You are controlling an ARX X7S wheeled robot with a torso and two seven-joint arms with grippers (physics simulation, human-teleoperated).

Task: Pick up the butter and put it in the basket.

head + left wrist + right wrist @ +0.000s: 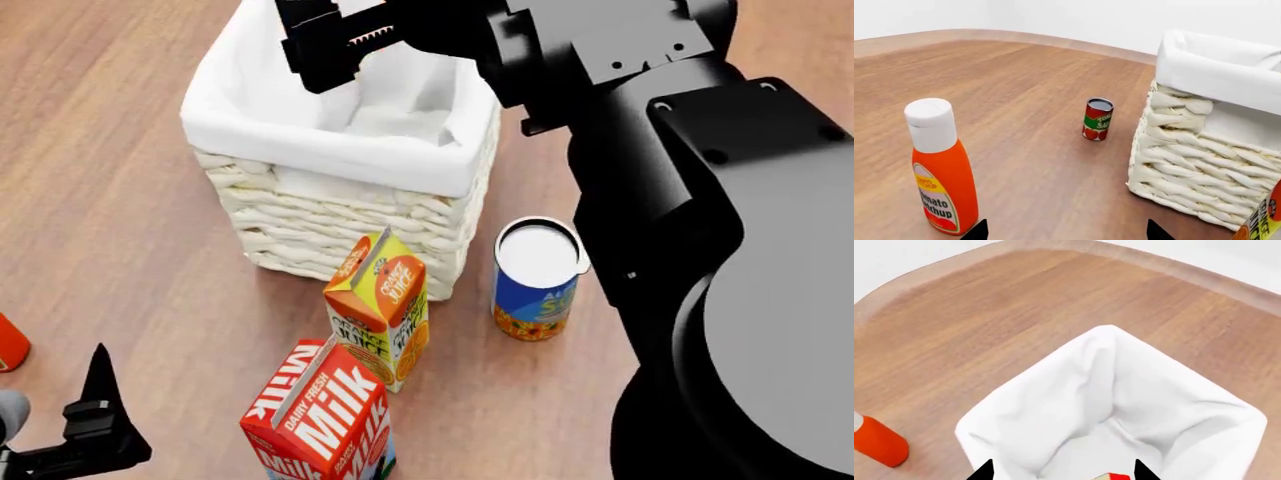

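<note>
1. White woven wicker basket with cloth liner, directly under the right gripper; hovering above the open mouth, presumably for a clean drop past the folded rim.
2. Red corner of the small flat butter box, barely peeking between the right fingertips in the right wrist view, over the liner's interior; apparently released or about to land inside, though contact hard to judge.
3. Right jaws spread apart, nothing visibly clamped.
4. Left gripper low, well apart from the basket, idle; jaws open.
5. Orange gabled juice carton, red-and-white milk carton and blue can just beside the basket, untouched.
</note>
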